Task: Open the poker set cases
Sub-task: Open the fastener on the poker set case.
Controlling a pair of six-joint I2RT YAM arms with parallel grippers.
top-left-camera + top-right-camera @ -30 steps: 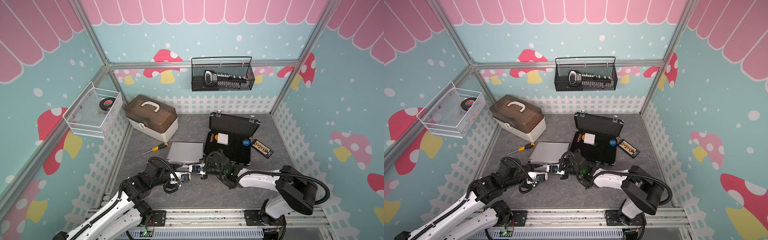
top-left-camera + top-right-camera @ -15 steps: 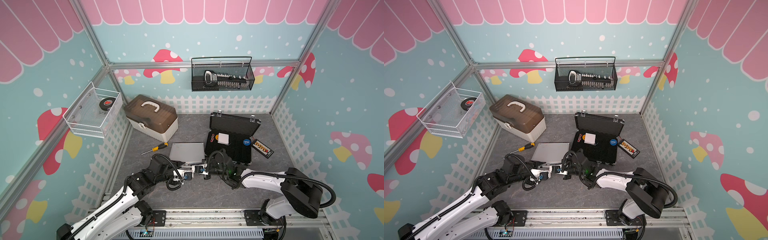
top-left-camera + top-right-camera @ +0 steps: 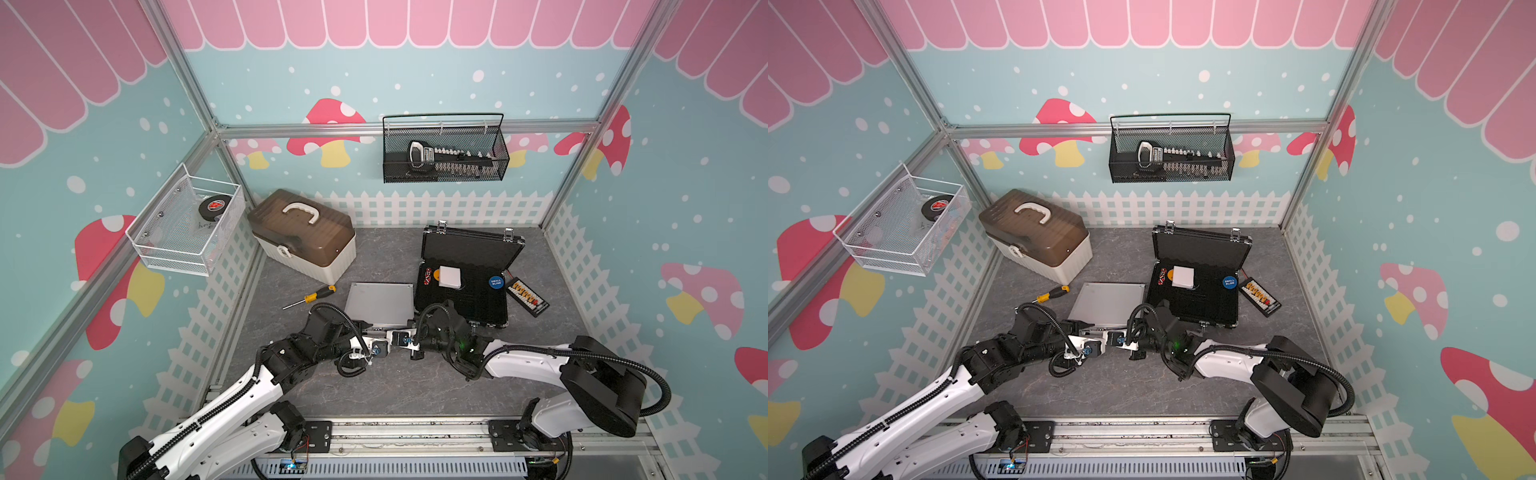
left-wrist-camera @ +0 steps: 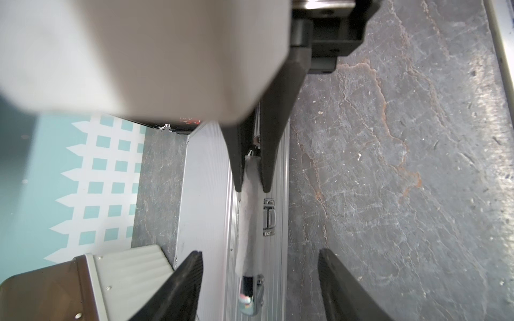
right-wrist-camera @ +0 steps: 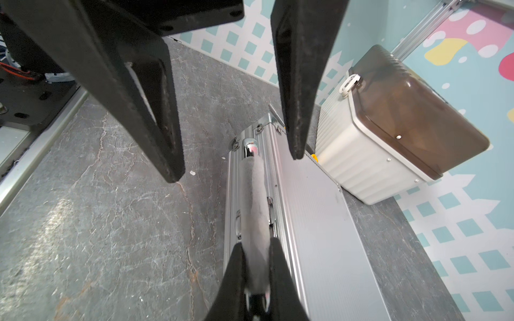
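The silver poker set case (image 3: pixel 380 303) (image 3: pixel 1106 303) lies flat and closed at the middle of the floor. The black poker set case (image 3: pixel 465 291) (image 3: pixel 1196 295) stands open to its right, lid up. My right gripper (image 5: pixel 257 243) (image 4: pixel 251 189) is shut on one end of the silver case's grey padded handle (image 5: pixel 256 194) (image 4: pixel 249 222). Facing it, my left gripper (image 4: pixel 258 251) (image 5: pixel 236 166) is open and straddles the handle's other end without touching it. A metal latch (image 4: pixel 269 216) sits beside the handle.
A white box with a brown lid (image 3: pixel 305 241) stands just behind the silver case. A yellow-handled screwdriver (image 3: pixel 309 297) lies to its left. A flat strip of small parts (image 3: pixel 527 297) lies right of the black case. Wire baskets (image 3: pixel 444 151) (image 3: pixel 187 224) hang on the walls.
My left arm has edged in toward the silver case's front edge, and is still moving. The right gripper still holds the handle, and the case has shifted a little to the right.
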